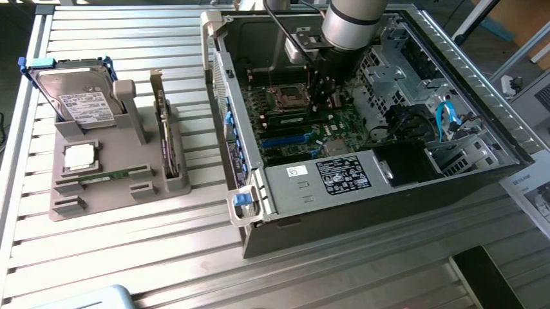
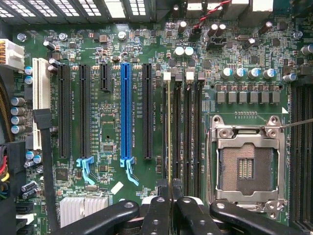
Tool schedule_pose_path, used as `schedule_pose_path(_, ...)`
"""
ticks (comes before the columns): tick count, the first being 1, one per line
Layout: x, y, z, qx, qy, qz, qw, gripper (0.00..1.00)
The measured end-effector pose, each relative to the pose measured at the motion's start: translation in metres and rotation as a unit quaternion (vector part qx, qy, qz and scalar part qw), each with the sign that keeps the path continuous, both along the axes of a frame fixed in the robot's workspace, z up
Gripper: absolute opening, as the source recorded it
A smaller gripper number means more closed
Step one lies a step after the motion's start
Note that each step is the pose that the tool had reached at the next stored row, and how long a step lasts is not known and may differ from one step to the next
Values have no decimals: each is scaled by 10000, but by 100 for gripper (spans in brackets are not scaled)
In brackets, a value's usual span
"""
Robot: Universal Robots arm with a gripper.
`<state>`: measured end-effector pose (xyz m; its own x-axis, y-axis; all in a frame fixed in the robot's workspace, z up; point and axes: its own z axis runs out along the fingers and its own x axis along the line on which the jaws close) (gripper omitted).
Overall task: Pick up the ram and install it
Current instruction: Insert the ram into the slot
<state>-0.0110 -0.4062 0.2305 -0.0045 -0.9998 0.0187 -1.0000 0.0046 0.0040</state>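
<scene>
Now my tool (image 2: pixel 170 201) is pinched together on the ram (image 2: pixel 169 127). I see the ram edge-on as a thin pale line along the memory slots (image 2: pixel 188 132) just beside the empty processor socket (image 2: pixel 247 161), inside the open computer case (image 1: pixel 361 212); whether it touches a slot I cannot tell. I judge the stick light and stiff but fragile, a thin board that would resent any twist. It is best held by its flat faces near the middle of the upper edge, square to the slot. Counting: two sticks alike, one in my grip and the other stick (image 1: pixel 116 174) lying in the grey holder (image 1: pixel 64 206) on the counter (image 1: pixel 129 257). There is also one hard drive (image 1: pixel 79 103), one silver chip (image 1: pixel 80 156), one upright card (image 1: pixel 161 129) and one blue slot (image 2: pixel 126 112).
</scene>
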Motion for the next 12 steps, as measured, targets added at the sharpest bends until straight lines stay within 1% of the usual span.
schedule_pose_path(4,0,0,-1,1,-1,0,10000,12)
schedule_pose_path(6,1,1,-2,2,-1,0,10000,25)
schedule_pose_path(7,0,0,-1,1,0,0,10000,25)
schedule_pose_path(8,0,0,-1,1,-1,0,10000,32)
schedule_pose_path(12,0,0,0,0,0,0,10000,32)
